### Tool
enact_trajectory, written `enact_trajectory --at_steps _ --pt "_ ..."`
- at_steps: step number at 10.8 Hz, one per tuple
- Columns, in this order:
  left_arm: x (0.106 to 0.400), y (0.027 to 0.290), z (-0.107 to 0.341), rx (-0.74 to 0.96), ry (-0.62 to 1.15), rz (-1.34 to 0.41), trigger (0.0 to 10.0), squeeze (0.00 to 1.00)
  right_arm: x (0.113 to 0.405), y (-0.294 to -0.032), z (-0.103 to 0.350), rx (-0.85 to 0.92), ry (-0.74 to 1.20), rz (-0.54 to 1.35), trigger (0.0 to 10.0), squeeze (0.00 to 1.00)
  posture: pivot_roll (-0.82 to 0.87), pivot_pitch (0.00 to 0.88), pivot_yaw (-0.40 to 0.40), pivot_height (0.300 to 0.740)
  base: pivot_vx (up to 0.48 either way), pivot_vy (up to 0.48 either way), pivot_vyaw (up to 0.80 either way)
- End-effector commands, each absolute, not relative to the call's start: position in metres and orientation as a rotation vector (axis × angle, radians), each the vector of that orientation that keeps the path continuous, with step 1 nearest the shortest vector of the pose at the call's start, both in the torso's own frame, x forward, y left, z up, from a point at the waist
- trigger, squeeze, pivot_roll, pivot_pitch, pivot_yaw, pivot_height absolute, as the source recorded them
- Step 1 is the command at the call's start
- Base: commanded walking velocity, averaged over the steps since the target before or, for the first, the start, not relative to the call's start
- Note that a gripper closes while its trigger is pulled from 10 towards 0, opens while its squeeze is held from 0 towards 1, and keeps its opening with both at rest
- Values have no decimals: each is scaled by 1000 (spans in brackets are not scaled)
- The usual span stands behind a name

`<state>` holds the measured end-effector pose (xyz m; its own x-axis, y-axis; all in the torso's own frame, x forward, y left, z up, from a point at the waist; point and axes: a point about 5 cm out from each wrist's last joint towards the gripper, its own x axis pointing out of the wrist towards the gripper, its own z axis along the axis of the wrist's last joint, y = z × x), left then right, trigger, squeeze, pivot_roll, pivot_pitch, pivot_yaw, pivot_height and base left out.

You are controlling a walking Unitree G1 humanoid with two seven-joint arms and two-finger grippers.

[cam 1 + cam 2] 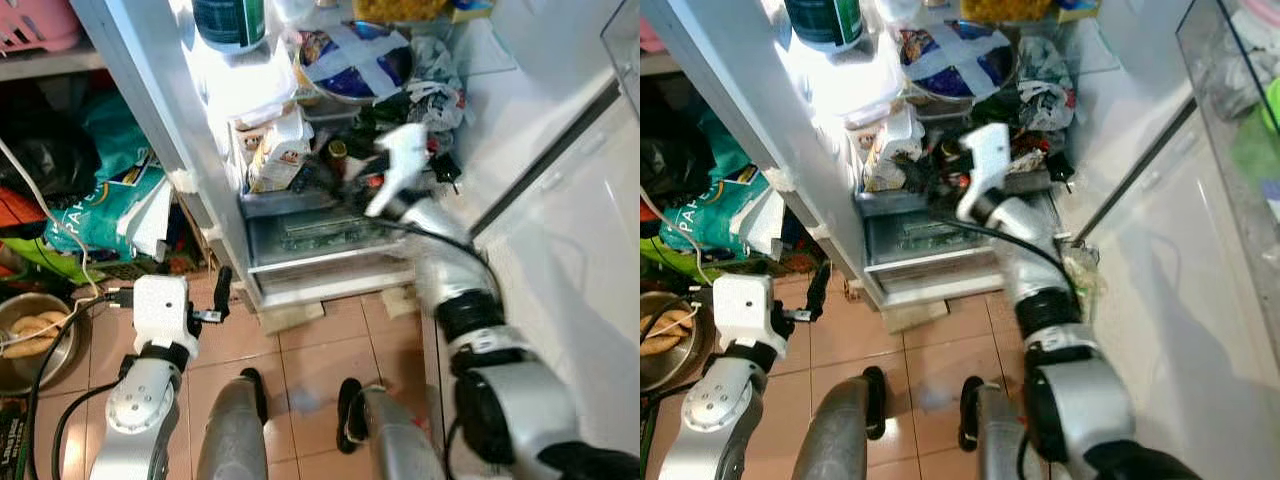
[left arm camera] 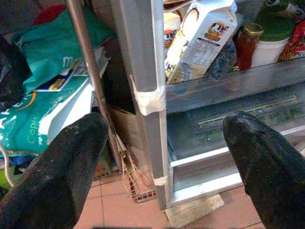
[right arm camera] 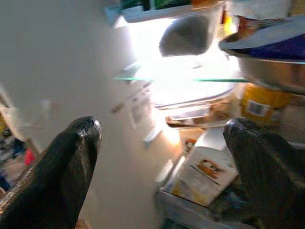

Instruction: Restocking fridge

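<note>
Fridge point(image 1: 150, 80) open; right claw point(image 3: 162, 167) spread wide, empty, inside.

Only partly readable: pale letters "PA" on the teal bag point(image 1: 110, 190); carton point(image 2: 202, 40) print too small.

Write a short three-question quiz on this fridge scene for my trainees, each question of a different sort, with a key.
1. True or false: the right claw is shut on the milk carton.
2. Multiple choice: the steel bowl with the blue taped cover sits
A. on the floor tiles
B. on a fridge shelf above the carton
C. in the bottom drawer
3. Fill in: the left claw, fingers apart, hangs low outside the fridge, near its lower ____.

Key
1. False: in the right wrist view its fingers stand wide apart with nothing between them.
2. B
3. drawer
</note>
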<state>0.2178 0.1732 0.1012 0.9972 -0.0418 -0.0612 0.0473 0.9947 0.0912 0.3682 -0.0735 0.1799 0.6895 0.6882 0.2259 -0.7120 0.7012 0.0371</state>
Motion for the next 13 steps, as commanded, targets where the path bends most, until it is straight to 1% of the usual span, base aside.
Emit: enact_trajectory --at_steps 1,2,3,4,6,8,9,10,13 --pt "212 174 100 106 73 -42 10000 0 368 -67 185 116 -213 826 10000 988 244 227 -8 740 0 0 0" --pt "210 175 100 108 78 -38 10000 0 368 -57 189 120 -226 842 10000 988 251 233 -11 740 0 0 0" --pt "208 175 100 109 80 -37 10000 0 369 -51 192 112 -238 838 10000 961 256 240 -15 740 0 0 0" --pt "205 176 101 109 83 -32 10000 0 372 -41 197 106 -246 841 10000 898 261 248 -19 740 0 0 0" --pt "200 174 102 108 86 -31 10000 0 372 -28 202 100 -257 863 10000 890 268 266 -25 740 0 0 0" --pt "195 175 101 110 97 -29 10000 0 372 -18 205 60 -276 875 10000 843 273 283 -32 740 0 0 0" --pt "194 175 101 111 100 -27 10000 0 374 -16 209 24 -293 851 10000 796 274 286 -34 740 0 0 0" --pt "193 174 101 112 102 -29 10000 0 376 -15 213 -16 -309 818 10000 725 274 287 -34 740 0 0 0" --pt "195 175 102 117 105 -31 10000 0 385 -21 221 -41 -306 714 10000 529 273 288 -30 740 0 0 0"
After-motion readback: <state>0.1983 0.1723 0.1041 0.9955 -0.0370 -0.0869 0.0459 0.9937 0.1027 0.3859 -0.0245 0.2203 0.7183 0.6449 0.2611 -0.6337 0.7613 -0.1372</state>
